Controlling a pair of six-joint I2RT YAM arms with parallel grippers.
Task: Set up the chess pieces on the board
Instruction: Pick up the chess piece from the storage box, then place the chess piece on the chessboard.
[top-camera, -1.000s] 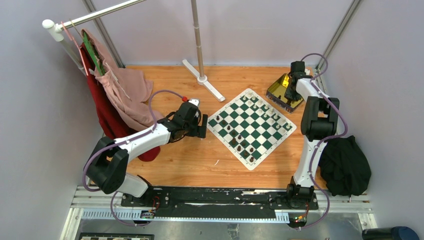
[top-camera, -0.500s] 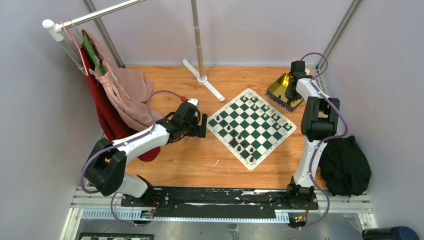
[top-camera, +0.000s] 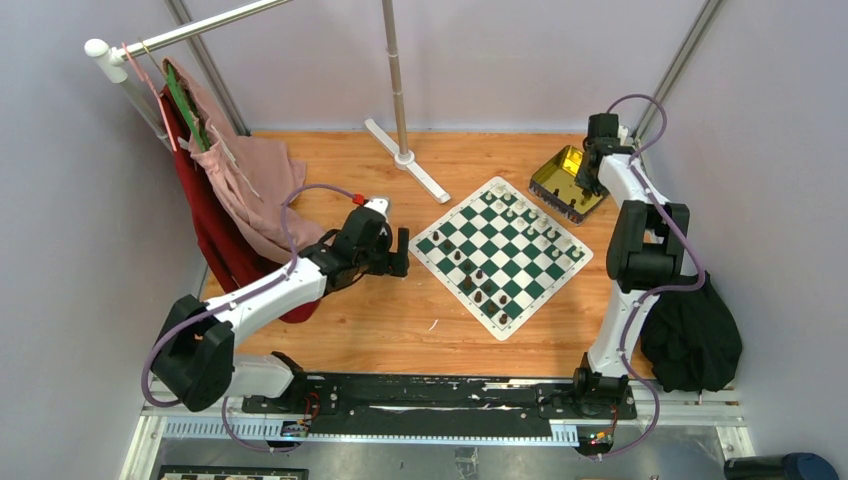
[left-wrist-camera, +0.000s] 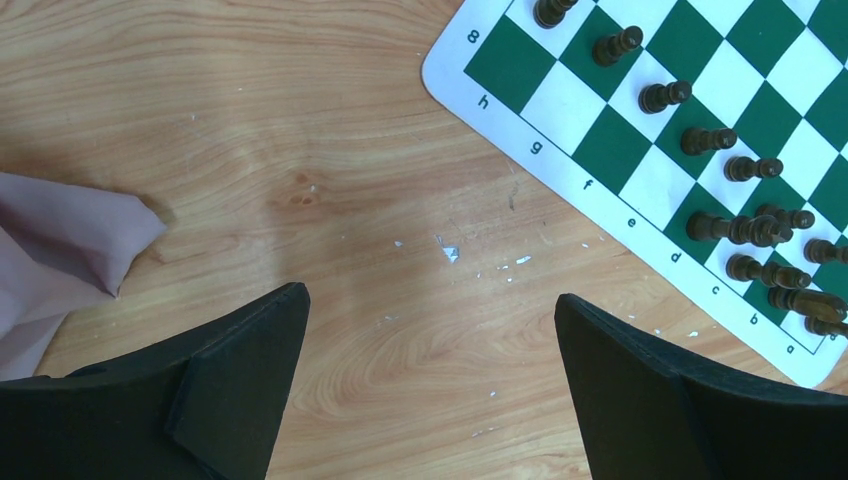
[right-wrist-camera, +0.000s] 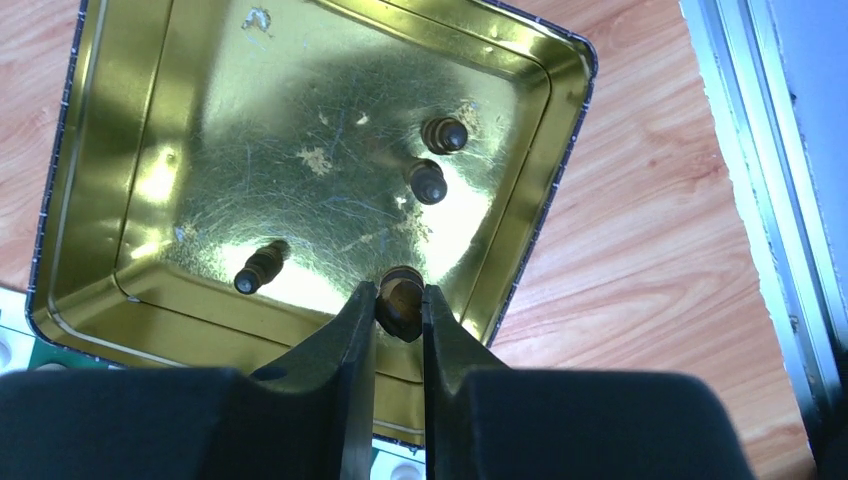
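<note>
Tracking progress: partway; board (top-camera: 503, 255) filled along two sides, tin (top-camera: 560, 172) not emptied.
Top view, board: lies mid-table (top-camera: 400, 330), turned diamond-wise. Dark chess pieces (top-camera: 478, 272) line its near-left side, cream ones its far-right side. Too small to count.
Top view, tin: just beside the board's far-right corner; right gripper (top-camera: 588, 178) reaches down into it.
Top view, left arm: left gripper (top-camera: 400, 252) hangs over bare wood just left of the board.
Left wrist, gripper: jaws spread wide, nothing between them, wood below.
Left wrist, board: dark second row looks full where visible. Edge squares by h, g, f, e are bare; those by d to a are occupied.
Right wrist, gripper: fingertips pinch a dark piece (right-wrist-camera: 400, 290) by the tin's near wall. Can't tell if it's clear of the floor.
Right wrist, tin: three loose pieces (right-wrist-camera: 428, 182), all dark, on the floor; all stand upright.
Left to do: my read, four dark pieces for four bare edge squares; cream side unverified.
</note>
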